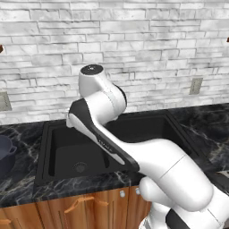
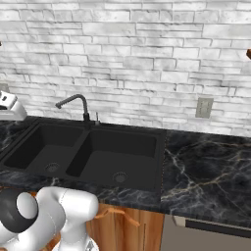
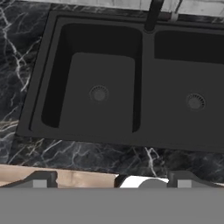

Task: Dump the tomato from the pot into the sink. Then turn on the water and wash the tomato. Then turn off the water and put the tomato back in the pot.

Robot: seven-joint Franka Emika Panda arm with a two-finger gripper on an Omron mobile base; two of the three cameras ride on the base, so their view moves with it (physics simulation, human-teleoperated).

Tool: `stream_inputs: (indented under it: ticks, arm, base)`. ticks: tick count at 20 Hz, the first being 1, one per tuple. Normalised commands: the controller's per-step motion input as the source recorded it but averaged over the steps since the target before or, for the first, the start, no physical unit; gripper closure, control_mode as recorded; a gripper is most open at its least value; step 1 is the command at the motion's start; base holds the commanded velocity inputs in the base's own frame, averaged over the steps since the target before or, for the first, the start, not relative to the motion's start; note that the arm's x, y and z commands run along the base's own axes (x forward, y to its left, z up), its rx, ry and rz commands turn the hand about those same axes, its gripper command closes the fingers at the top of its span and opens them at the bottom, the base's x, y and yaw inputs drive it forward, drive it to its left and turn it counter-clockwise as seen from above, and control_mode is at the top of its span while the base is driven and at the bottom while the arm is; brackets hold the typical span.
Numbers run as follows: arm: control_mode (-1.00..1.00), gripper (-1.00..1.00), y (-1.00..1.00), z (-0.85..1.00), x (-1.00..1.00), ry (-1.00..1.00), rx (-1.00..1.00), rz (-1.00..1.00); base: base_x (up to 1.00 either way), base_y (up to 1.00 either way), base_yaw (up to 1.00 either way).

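The black double-basin sink (image 3: pixel 144 83) lies below my hand, with a round drain in each basin and a divider between them. It also appears as the sink (image 2: pixel 162 147) and the sink (image 1: pixel 44 147) in the base views. Both basins look bare. The dark blue-grey pot (image 1: pixel 3 154) stands on the counter left of the sink, cut off by the picture's edge. The tomato is out of view. My gripper (image 3: pixel 113 183) hangs above the sink's front rim, open, its fingertips (image 3: pixel 41 180) wide apart with nothing between them.
A dark curved faucet (image 2: pixel 73 102) rises behind the divider. Part of my own arm shows above the counter at the far left of the right base view. Black marble counter (image 2: pixel 206 171) stretches right of the sink. Wooden cabinet fronts (image 1: pixel 85 205) run below. My own arm blocks the middle of the left base view.
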Motion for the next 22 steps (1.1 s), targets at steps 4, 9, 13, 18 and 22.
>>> stream_inputs:
  ticks: [4,9,13,18,22]
  arm:
    - [-1.0,-1.0,0.59,-0.16,0.0,0.03,0.0,0.0]
    - [-1.0,-1.0,0.52,-0.19,0.0,0.05,0.05,0.0]
    - [-1.0,-1.0,0.41,-0.26,0.0,0.08,0.15,0.0]
    - [-1.0,-1.0,0.42,-0.25,0.0,0.08,0.16,0.0]
    - [-1.0,-1.0,0.5,-0.24,0.01,0.05,0.08,0.0]
  base:
    - [0.0,0.0,0.0]
    - [0.0,0.0,0.0]
    - [0.0,0.0,0.0]
    - [0.0,0.0,0.0]
    - [0.0,0.0,0.0]
